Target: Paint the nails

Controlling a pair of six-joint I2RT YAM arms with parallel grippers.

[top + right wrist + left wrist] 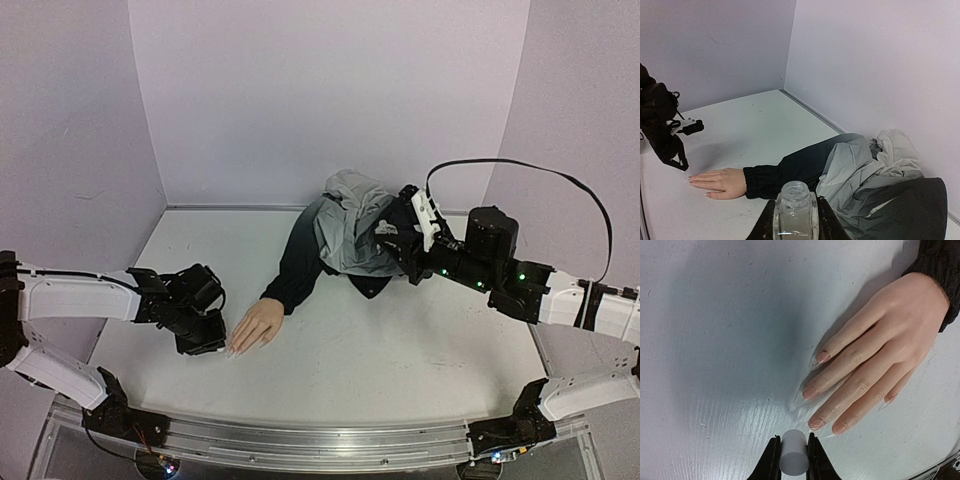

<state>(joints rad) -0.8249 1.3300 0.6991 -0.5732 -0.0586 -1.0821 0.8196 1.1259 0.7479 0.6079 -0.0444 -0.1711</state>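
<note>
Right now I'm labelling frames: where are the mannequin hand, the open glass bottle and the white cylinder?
mannequin hand point(897, 327): left wrist view, back of hand.
glass bottle point(796, 216): right wrist view, clear body.
white cylinder point(793, 454): left wrist view, its middle.

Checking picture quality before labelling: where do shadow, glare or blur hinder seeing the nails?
Left wrist: sharp nails, wet-looking glare on the table left of the fingertips, broad soft shadow over the table. Right wrist: the near glass bottle is soft, the hand small. Top external: slight wide-angle bowing at the rail, nails too small to see.
</note>
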